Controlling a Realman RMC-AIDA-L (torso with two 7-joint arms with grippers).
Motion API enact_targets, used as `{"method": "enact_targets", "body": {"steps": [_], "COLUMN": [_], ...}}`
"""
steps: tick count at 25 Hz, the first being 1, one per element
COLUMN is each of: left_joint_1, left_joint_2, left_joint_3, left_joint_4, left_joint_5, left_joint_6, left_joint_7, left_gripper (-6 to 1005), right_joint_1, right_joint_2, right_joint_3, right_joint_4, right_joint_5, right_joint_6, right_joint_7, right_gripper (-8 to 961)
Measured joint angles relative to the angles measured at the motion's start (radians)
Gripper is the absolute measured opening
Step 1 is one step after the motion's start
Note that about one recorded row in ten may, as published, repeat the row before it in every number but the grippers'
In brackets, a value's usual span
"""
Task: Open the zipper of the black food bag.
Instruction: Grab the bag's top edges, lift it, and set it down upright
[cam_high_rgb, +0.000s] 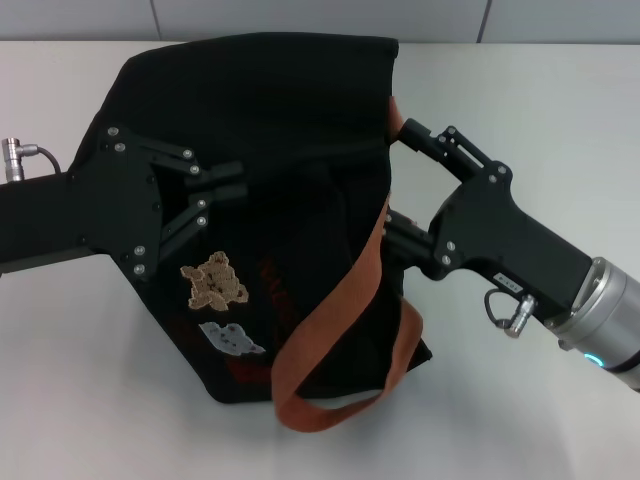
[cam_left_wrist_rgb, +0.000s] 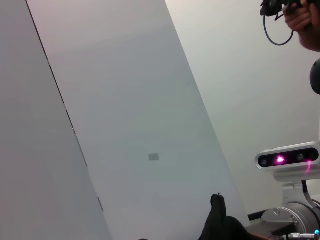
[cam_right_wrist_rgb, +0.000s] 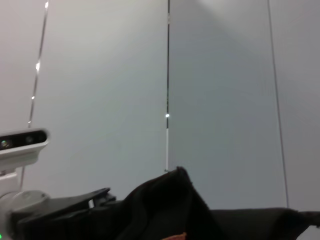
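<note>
I've got the white table (cam_high_rgb: 80, 400) filling the head view, and on it the black food bag (cam_high_rgb: 290, 130) sits in the middle, slumped and lying at a slant, its far edge close to the wall and its near corner pointing toward me. My left gripper (cam_high_rgb: 222, 185) is reaching in from the left over the bag's left side, its fingers (cam_high_rgb: 228, 170) drawn close together with only a thin gap; whether they pinch any fabric, I cannot tell, black on black. My right gripper (cam_high_rgb: 397, 178) comes in from the right, jaws spread wide along the bag's right edge, one finger up by the far end of the orange-brown webbing handle (cam_high_rgb: 340, 300), the other lower against the bag's side; I can't say it grips anything. That handle runs down the bag's right half and loops out on the near side. On the near-left face I see the tan bear patch (cam_high_rgb: 213, 281) and just beside it, nearer me, the white patch (cam_high_rgb: 231, 339). The zipper I cannot make out against the black cloth.
</note>
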Motion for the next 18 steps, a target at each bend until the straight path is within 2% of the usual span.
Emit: {"method": "enact_targets", "body": {"steps": [3,6,8,15,18], "left_joint_1": [0.0,0.0,0.0,0.004,0.005], "left_joint_2": [0.0,0.001,0.001,0.001,0.001], "left_joint_3": [-0.001,-0.005,-0.005,-0.005,-0.005], "left_joint_4": [-0.012,-0.025,-0.025,-0.026,-0.026], "left_joint_5": [-0.001,-0.001,-0.001,-0.001,-0.001], "left_joint_6": [0.0,0.0,0.0,0.0,0.0], "left_joint_7": [0.009,0.02,0.021,0.022,0.022], "left_gripper": [68,68,68,68,69], "right_joint_1": [-0.003,-0.028,-0.039,-0.062,-0.062], "right_joint_2": [0.0,0.001,0.001,-0.003,-0.002], "right_joint_3": [0.035,0.124,0.148,0.138,0.124], "right_joint_4": [0.013,0.022,0.019,0.004,-0.018], "right_joint_5": [0.007,0.009,0.009,-0.007,-0.073], "right_joint_6": [0.009,0.058,0.074,0.051,0.036], "right_joint_7": [0.0,0.011,0.028,0.036,0.027], "right_gripper": [803,803,803,803,803]}}
